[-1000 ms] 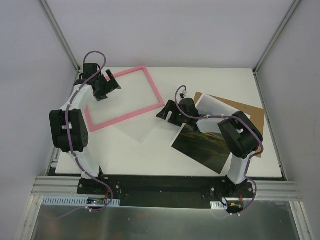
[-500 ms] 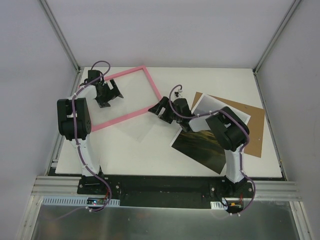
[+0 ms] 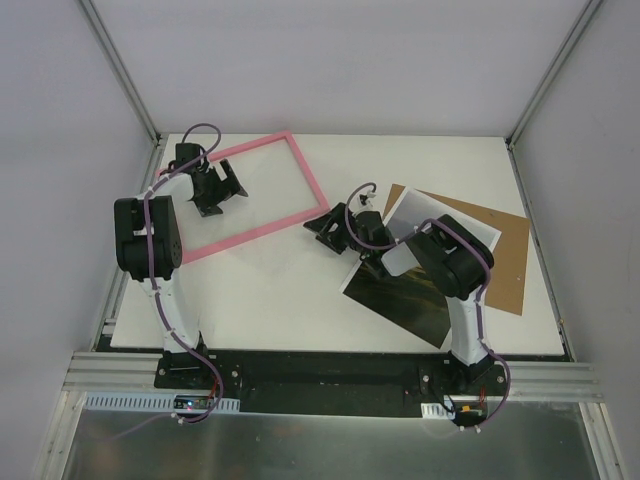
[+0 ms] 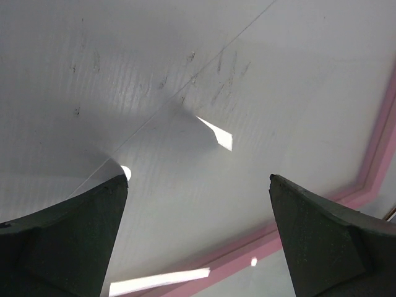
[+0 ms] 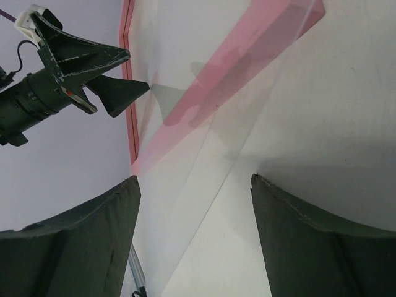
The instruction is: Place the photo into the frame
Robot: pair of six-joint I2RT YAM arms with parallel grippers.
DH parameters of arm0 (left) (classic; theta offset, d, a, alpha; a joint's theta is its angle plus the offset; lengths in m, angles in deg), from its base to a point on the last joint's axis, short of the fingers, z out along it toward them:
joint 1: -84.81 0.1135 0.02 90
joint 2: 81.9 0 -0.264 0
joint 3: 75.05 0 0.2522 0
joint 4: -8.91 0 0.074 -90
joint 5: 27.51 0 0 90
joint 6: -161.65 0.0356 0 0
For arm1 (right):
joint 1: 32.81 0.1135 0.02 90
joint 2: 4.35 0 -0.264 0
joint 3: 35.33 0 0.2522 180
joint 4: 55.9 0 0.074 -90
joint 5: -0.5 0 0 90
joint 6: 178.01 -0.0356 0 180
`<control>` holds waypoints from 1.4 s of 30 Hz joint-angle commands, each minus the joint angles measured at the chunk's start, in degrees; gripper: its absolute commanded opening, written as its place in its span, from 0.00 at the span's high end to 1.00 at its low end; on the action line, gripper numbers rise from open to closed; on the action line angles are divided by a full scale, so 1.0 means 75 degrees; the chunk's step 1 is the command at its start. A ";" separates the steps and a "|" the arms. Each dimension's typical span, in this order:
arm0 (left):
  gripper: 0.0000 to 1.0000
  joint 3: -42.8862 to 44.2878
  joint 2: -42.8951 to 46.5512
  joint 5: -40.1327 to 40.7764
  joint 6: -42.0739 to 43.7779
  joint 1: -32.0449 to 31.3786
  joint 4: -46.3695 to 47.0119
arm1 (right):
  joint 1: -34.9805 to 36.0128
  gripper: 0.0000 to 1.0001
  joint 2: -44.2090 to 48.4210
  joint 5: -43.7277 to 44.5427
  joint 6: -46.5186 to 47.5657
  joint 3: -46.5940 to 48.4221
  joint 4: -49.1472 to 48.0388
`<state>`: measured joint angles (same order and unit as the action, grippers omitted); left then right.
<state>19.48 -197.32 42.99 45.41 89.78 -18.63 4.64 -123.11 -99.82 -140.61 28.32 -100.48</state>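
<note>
The pink frame (image 3: 308, 170) lies flat at the back left of the table. My left gripper (image 3: 228, 188) is open and empty, low over the frame's inner area. In the left wrist view the left gripper (image 4: 198, 179) has the frame's pink edge (image 4: 371, 154) beside it. The photo (image 3: 395, 290) lies picture side up at centre right, partly on the brown board. My right gripper (image 3: 320, 228) is open and empty between the frame's near right corner and the photo. The right wrist view shows the right gripper (image 5: 193, 180) over a clear sheet (image 5: 204, 161) running toward the frame (image 5: 128, 80).
A brown backing board (image 3: 505, 245) lies at the right under the photo's far end. The enclosure's walls and metal posts stand close to the table's left, right and back edges. The left gripper (image 5: 80, 74) shows in the right wrist view.
The left arm has shifted its elbow slightly to the right, its gripper staying over the frame. The right gripper reached toward the frame's corner, then drew back a little.
</note>
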 commanded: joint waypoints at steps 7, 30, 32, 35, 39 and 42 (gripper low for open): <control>0.03 -0.0562 0.0365 -0.0177 -0.0193 0.0040 0.0138 | 0.0081 0.32 -0.0360 0.0170 -0.0791 0.0344 -0.1361; 0.02 -0.0762 0.0845 -0.0399 -0.0287 0.0040 0.0220 | 0.0350 0.62 -0.1017 0.0838 -0.1073 0.1129 -0.1396; 0.03 -0.0750 0.0986 -0.0457 -0.0310 0.0029 0.0220 | 0.0339 0.70 -0.0994 0.0850 -0.0968 0.1129 -0.1350; 0.02 -0.0715 0.1337 -0.0469 -0.0357 0.0040 0.0220 | 0.0327 0.83 -0.0818 0.0826 -0.0711 0.1118 -0.1093; 0.01 -0.0727 0.2086 -0.0224 -0.0532 0.0029 0.0127 | 0.0245 0.99 -0.0420 0.0756 -0.0324 0.1025 -0.0694; 0.01 -0.0738 0.2707 0.0209 -0.0673 0.0029 -0.0119 | 0.0128 0.99 0.0048 0.0674 -0.0089 0.0755 -0.0472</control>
<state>13.73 -185.88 41.81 42.31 89.78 -17.89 6.61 -129.97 -94.51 -145.61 34.98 -104.42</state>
